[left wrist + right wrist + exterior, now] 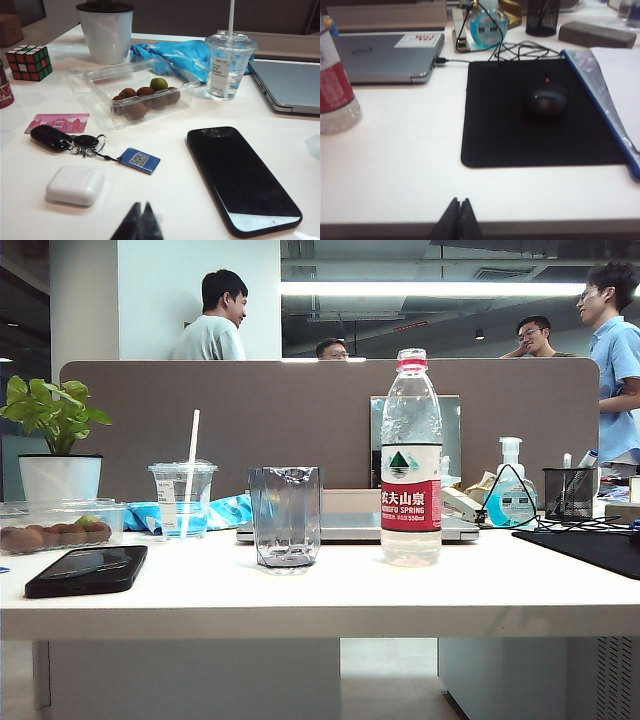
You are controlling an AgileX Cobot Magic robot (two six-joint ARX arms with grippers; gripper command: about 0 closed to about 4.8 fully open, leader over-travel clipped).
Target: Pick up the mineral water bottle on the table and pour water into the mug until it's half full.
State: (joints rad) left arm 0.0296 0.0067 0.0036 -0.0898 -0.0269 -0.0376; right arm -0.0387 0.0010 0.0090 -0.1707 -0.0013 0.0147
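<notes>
Bottle: mineral water bottle upright mid-counter, label "NONGFU SPRING"
Mug: mug beside it, apart, near front edge
Left tool: left tool pressed together, near phone
Right tool: right tool pressed together, at front edge before mouse pad

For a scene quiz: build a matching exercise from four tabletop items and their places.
1 mineral water bottle
2 mug
3 black phone
4 mouse

a on the black mat
b right of the mug, cap off
c near the table's front edge, far left
d left of the bottle, empty

Pairs: 1-b, 2-d, 3-c, 4-a
</notes>
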